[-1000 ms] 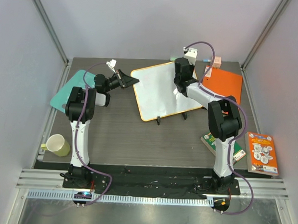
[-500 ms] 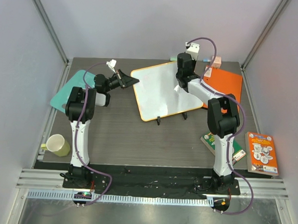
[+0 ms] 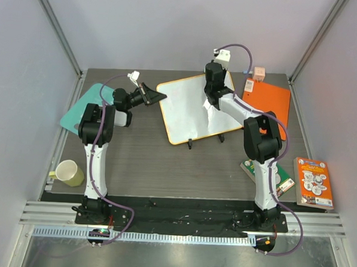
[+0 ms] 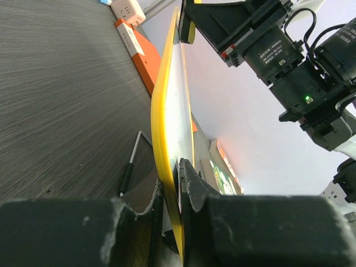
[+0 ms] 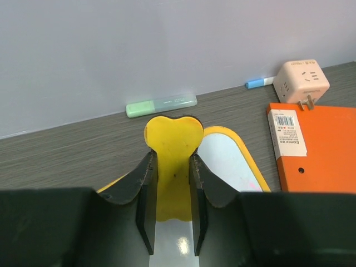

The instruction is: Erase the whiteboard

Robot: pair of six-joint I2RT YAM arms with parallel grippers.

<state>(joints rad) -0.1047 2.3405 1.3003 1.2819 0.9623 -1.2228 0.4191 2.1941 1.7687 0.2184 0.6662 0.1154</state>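
The whiteboard [image 3: 188, 113] lies in the middle of the table, white with an orange-yellow rim, and no scribbles show on it. My left gripper [image 3: 158, 96] is shut on its left edge. In the left wrist view the jaws [image 4: 175, 167] pinch the yellow rim [image 4: 160, 111]. My right gripper [image 3: 213, 71] is over the board's far right corner, shut on a yellow bone-shaped eraser [image 5: 173, 161]. The eraser rests against the board's surface [image 5: 228, 161] near its far edge, and it also shows in the left wrist view [image 4: 190, 30].
An orange folder [image 3: 267, 99] lies right of the board, with a beige power cube [image 3: 259, 73] behind it. A green marker [image 5: 161, 105] lies by the back wall. There is a teal sheet [image 3: 87, 105] at the left, a mug [image 3: 68, 172] at the front left, books [image 3: 311, 179] at the right and black stand legs under the board's near edge.
My right gripper has slid the eraser toward the board's far edge, then a little left. The left arm and the board have not moved.
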